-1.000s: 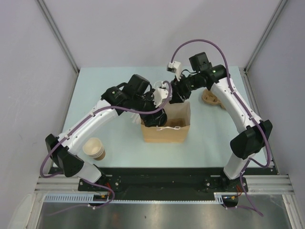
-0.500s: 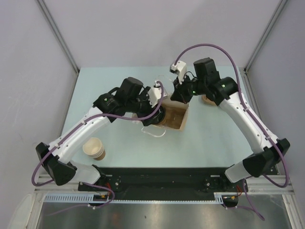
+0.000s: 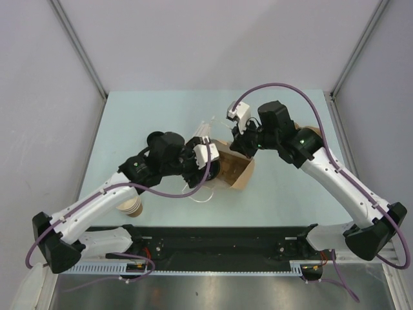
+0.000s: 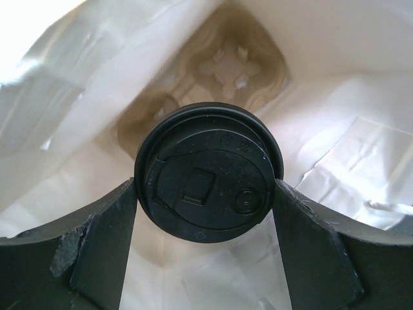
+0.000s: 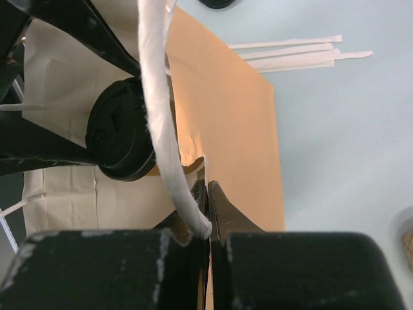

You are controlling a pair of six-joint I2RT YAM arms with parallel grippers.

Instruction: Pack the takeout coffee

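Observation:
The takeout coffee's black lid (image 4: 208,186) fills the left wrist view, its cup hidden beneath. My left gripper (image 4: 206,200) is shut on it, a finger pressed on each side, and holds it in the mouth of the brown paper bag (image 3: 235,169). A moulded pulp cup carrier (image 4: 222,71) lies deep inside the bag. My right gripper (image 5: 208,194) is shut on the bag's rim (image 5: 222,97) next to the white twisted handle (image 5: 161,110). The lid (image 5: 122,139) also shows in the right wrist view. From above both grippers meet at the tilted bag.
A stack of nested lidless paper cups (image 3: 131,205) stands at the near left. Wrapped straws (image 5: 300,55) and a loose black lid (image 5: 216,3) lie beyond the bag. A pulp carrier (image 3: 313,132) sits partly hidden at the far right behind my right arm.
The bag has tipped from upright into a tilt with its mouth toward my left arm. My left gripper with the coffee has pulled back and lower, and my right arm has also pulled back holding the rim.

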